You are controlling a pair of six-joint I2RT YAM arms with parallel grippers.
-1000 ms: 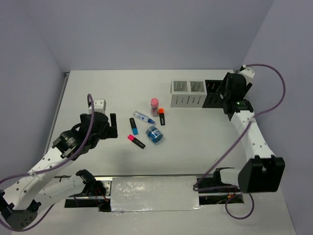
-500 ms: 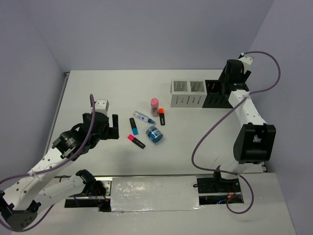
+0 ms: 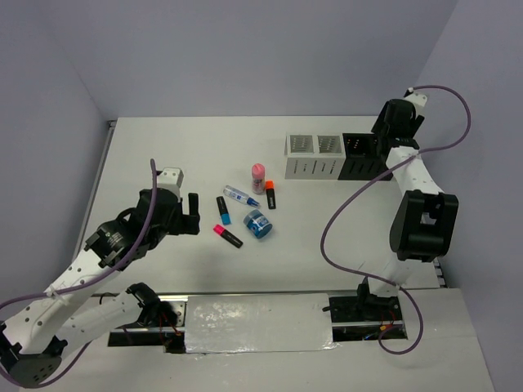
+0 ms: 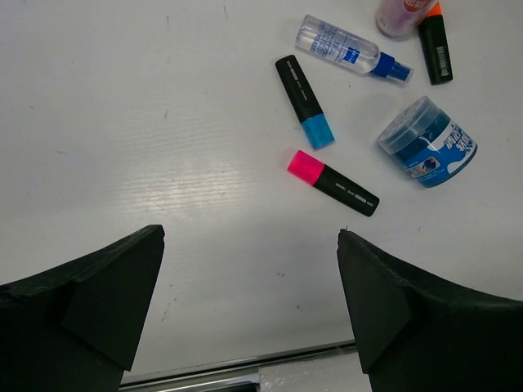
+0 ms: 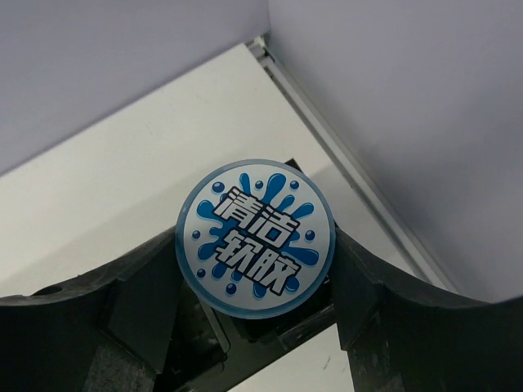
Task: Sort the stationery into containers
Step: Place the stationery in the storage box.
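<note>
Above a black container [image 5: 274, 322], right gripper [image 5: 255, 273] clasps a tub of cleaning gel.

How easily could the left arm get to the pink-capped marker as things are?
Probably easily. The left fingers hang open above the table, and the pink-capped marker lies flat just ahead with nothing between; the blue-capped marker sits beside it, apart.

The top camera looks down from high behind the near edge over the whole bench [image 3: 163, 147], the left wrist camera hangs nearer above the same highlighters [image 4: 331, 181], and the right wrist camera, tight on a tub of cleaning gel in its pincer [image 5: 255, 261], faces the far right corner.
</note>
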